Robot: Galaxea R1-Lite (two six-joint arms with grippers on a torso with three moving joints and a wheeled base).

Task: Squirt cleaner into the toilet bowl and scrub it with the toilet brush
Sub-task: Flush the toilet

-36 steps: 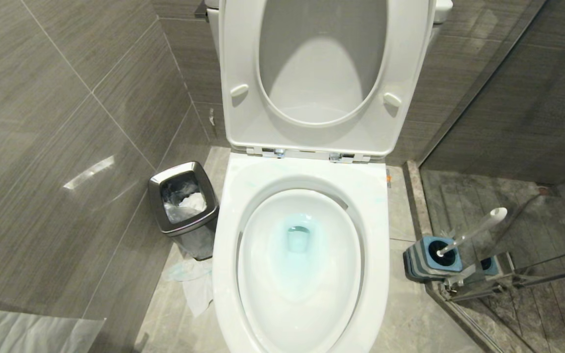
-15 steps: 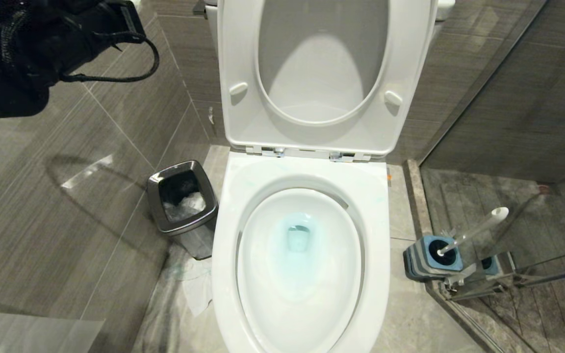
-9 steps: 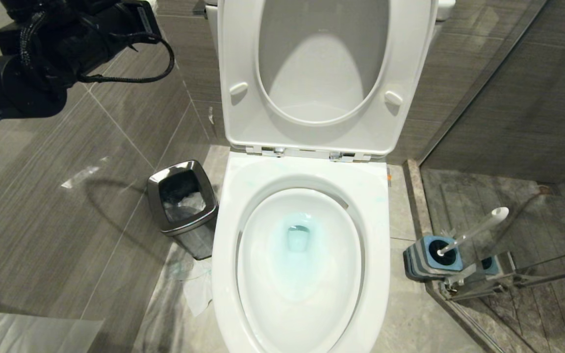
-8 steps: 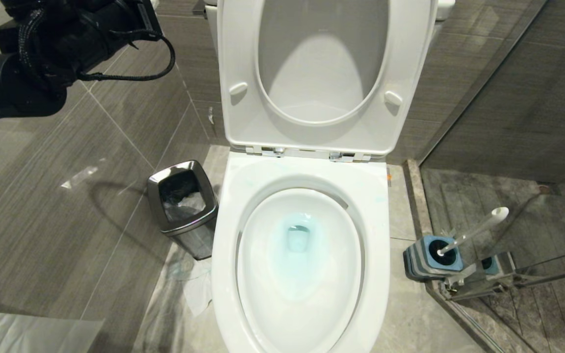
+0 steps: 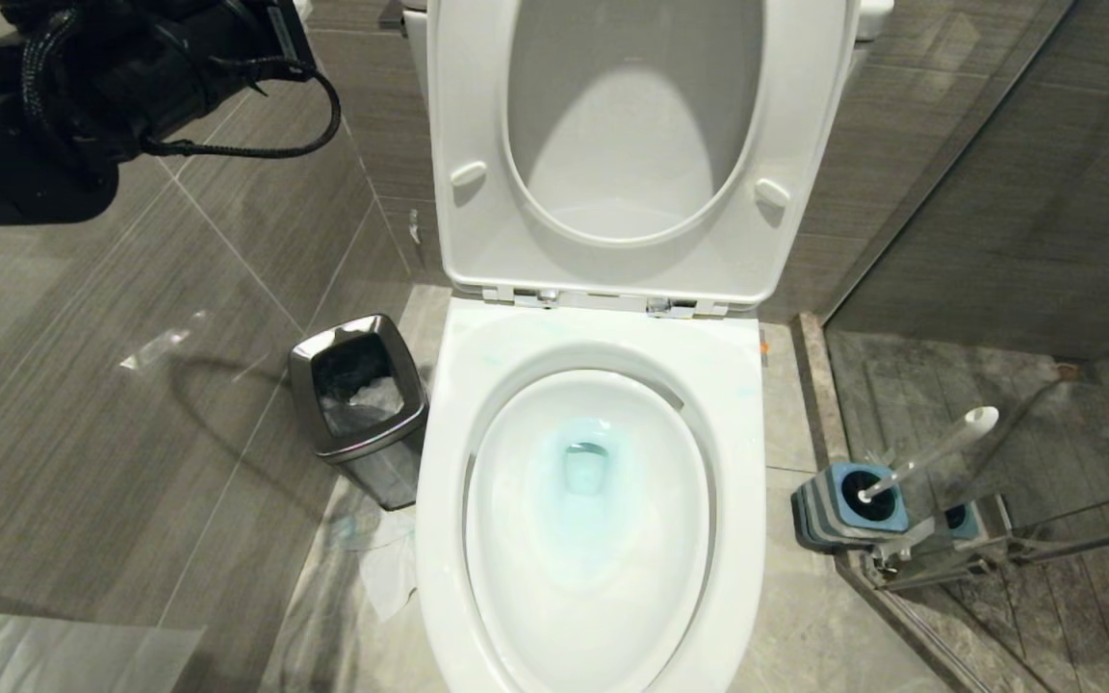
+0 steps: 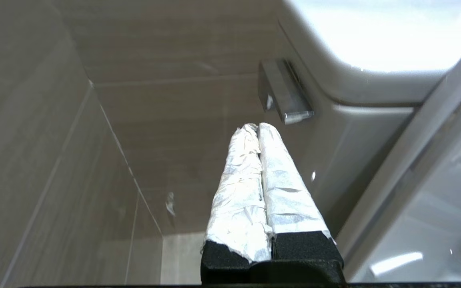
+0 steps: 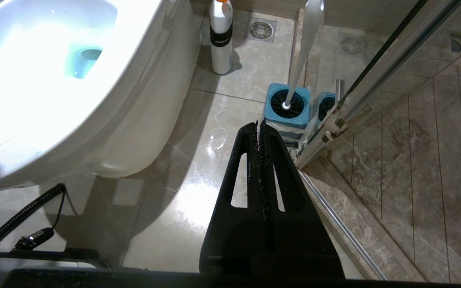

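Up beside the tank, your left gripper [image 6: 257, 127] is raised with its two foil-wrapped fingers [image 6: 240, 176] pressed flat together, holding nothing. Just ahead of its tips sits the metal flush lever [image 6: 284, 98] on the side of the tank; the tips are near the lever, but you cannot tell whether they touch it. In the head view only the black left arm [image 5: 83, 87] and its looped cable show, high at the left of the raised seat [image 5: 612, 154].

Well below and to the right of that gripper lies the toilet bowl [image 5: 477, 404], seat and lid up, with pale blue water pooled at its drain. Below the left gripper, against the tiled wall, stands the small steel waste bin [image 5: 359, 404], just beside the bowl's left flank.

Your right gripper [image 7: 259, 125] hangs low at the bowl's right side, its black fingers closed on each other and empty. Directly ahead of its tips stands the blue-topped holder [image 7: 272, 108], with the toilet brush [image 7: 304, 48] seated in it, handle leaning away toward the glass partition [image 7: 394, 60]. Beyond the holder, close to the bowl's base, a white bottle [image 7: 220, 36] stands upright on the floor.
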